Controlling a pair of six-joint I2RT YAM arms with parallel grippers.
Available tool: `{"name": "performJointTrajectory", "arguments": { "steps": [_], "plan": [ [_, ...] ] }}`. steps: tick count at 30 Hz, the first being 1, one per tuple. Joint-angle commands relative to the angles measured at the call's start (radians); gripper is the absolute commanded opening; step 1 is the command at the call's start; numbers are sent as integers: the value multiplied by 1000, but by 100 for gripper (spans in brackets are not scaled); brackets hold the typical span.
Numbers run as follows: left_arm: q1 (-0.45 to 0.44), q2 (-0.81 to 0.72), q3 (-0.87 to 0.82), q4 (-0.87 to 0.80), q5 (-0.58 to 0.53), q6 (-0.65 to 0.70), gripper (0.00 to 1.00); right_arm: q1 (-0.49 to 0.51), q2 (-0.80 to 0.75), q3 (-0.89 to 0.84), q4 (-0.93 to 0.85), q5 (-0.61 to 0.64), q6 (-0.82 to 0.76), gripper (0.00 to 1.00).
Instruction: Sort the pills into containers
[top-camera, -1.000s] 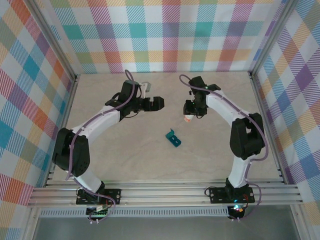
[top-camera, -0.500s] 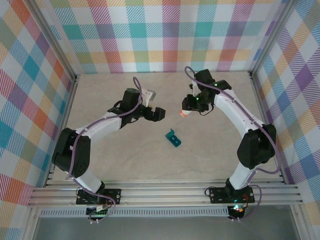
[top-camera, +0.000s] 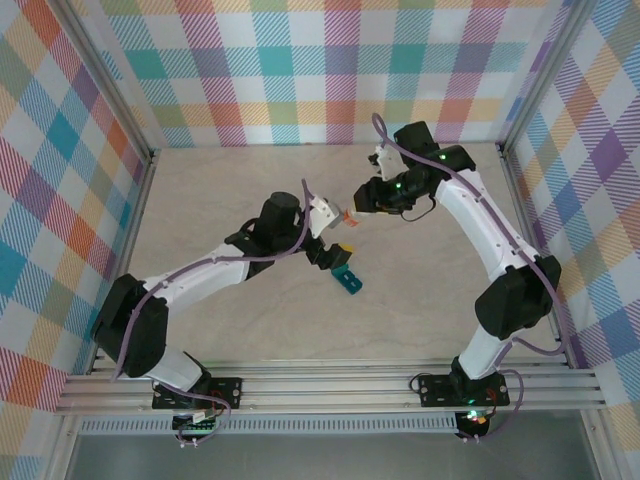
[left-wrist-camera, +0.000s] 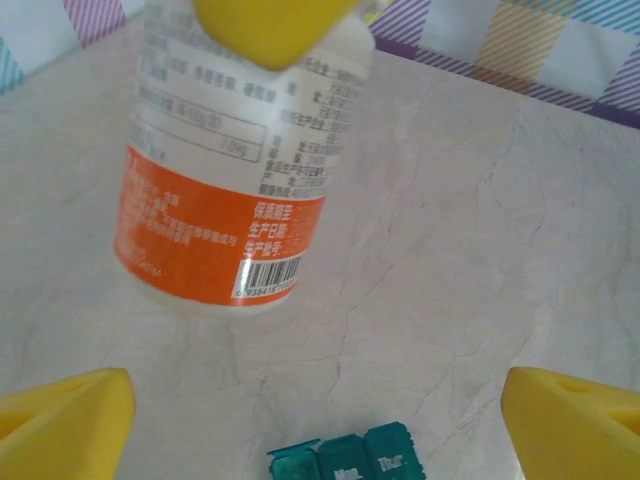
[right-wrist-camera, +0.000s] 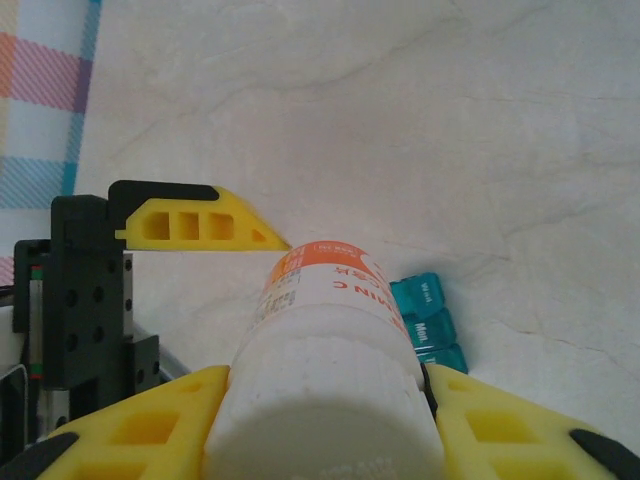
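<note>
Right gripper (right-wrist-camera: 325, 400) has the white bottle (left-wrist-camera: 225, 200) squeezed tight, up in the top middle of the left wrist view. Left gripper (left-wrist-camera: 318, 425) is spread wide with nothing in it. The teal pill box (top-camera: 347, 281) sits dead centre in the top view.

The right gripper (right-wrist-camera: 325, 425) clamps its yellow fingers (right-wrist-camera: 140, 430) on both sides of a white bottle (right-wrist-camera: 330, 340) with an orange label, its far end pointing to 12 o'clock, the teal pill box (right-wrist-camera: 428, 325) lying on the marble table (right-wrist-camera: 450, 120) at the bottle's 3 o'clock and the other arm's yellow finger (right-wrist-camera: 200, 225) at its 10 o'clock.
</note>
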Motion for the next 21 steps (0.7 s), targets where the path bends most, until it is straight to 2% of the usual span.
{"name": "performJointTrajectory", "arguments": {
  "steps": [1, 6, 13, 21],
  "plan": [
    [-6, -50, -25, 56, -42, 84, 90, -7, -20, 14, -43, -77, -38, 42],
    [-6, -79, -49, 84, -67, 120, 89, -14, -38, -23, -12, -124, -39, 42],
    [-6, -40, -37, 92, -100, 150, 87, -17, -42, -100, 91, -186, -16, 41],
    [-6, 8, 15, 60, -81, 147, 81, -20, -37, -148, 166, -248, 14, 41]
  ]
}}
